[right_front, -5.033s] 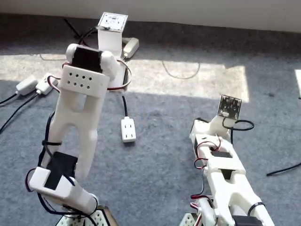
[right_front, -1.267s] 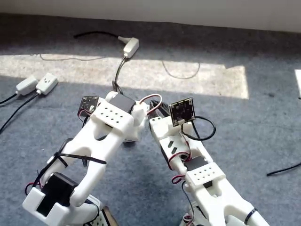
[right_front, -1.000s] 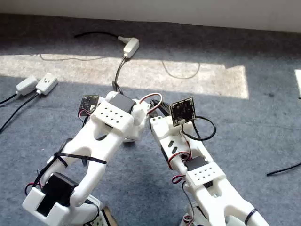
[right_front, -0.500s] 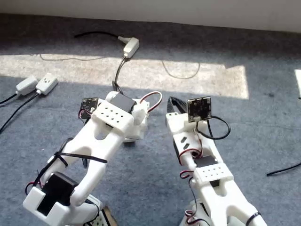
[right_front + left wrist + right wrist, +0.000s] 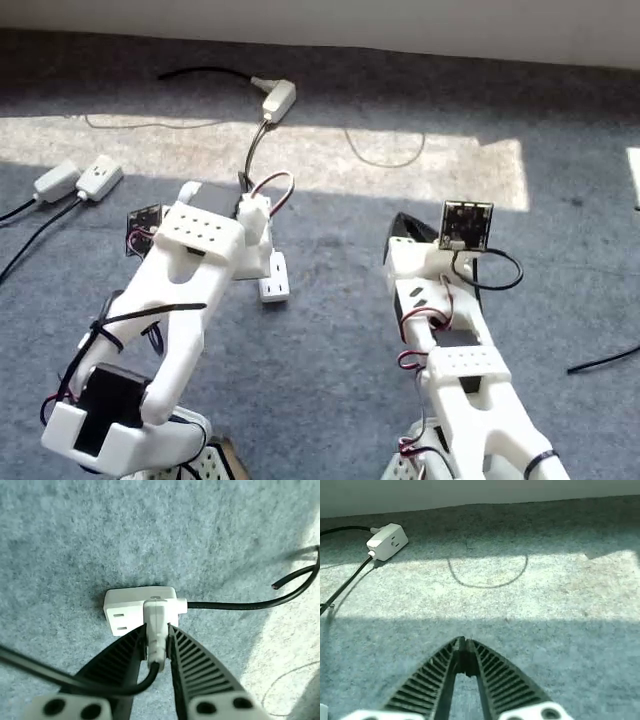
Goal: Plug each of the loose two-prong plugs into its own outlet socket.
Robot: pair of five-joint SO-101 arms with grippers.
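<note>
In the left wrist view my left gripper (image 5: 156, 630) is shut on a white two-prong plug (image 5: 155, 639). The plug's front end is pressed against a white outlet block (image 5: 129, 609) lying on the grey carpet. A black cord (image 5: 235, 605) runs off from that block. From above, the same outlet block (image 5: 273, 277) shows just beyond the left arm (image 5: 190, 262), whose wrist covers the gripper. My right gripper (image 5: 465, 656) is shut with nothing in it and hovers over bare carpet. In the high view it (image 5: 402, 226) sits well to the right of the block.
Another white outlet piece (image 5: 279, 98) on a black cord lies at the back, and also appears in the right wrist view (image 5: 387, 541). Two white plug pieces (image 5: 78, 179) with cords lie at the far left. A thin wire loop (image 5: 385, 158) crosses the sunlit carpet.
The left arm came back from the far outlet to the middle block, then shifted left, uncovering the block. The right arm pulled away to the right from beside the left arm.
</note>
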